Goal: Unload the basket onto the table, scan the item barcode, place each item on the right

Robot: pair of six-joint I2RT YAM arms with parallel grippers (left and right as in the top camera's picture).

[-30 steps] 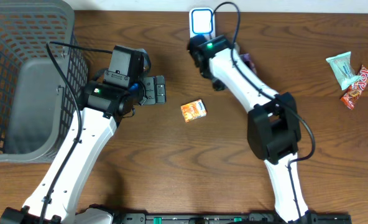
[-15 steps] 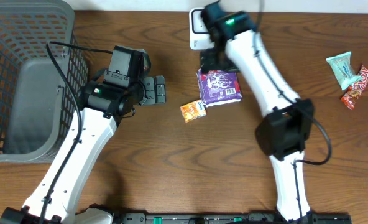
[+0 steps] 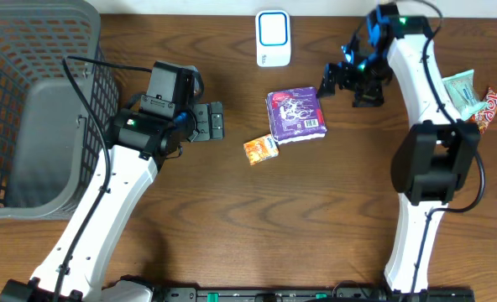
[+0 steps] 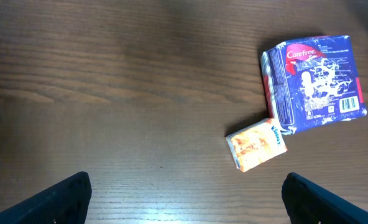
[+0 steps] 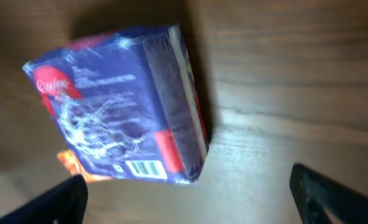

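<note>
Purple pack (image 3: 296, 115) lies free on the table (image 3: 232, 218); right gripper (image 3: 328, 81), spread wide and empty, hangs at its two o'clock, left gripper (image 3: 217, 122) equally wide at nine.

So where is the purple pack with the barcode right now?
In the overhead view, the purple plastic-wrapped pack lies flat near the middle of the table, in front of the white scanner, right beside the small orange tissue packet.
</note>
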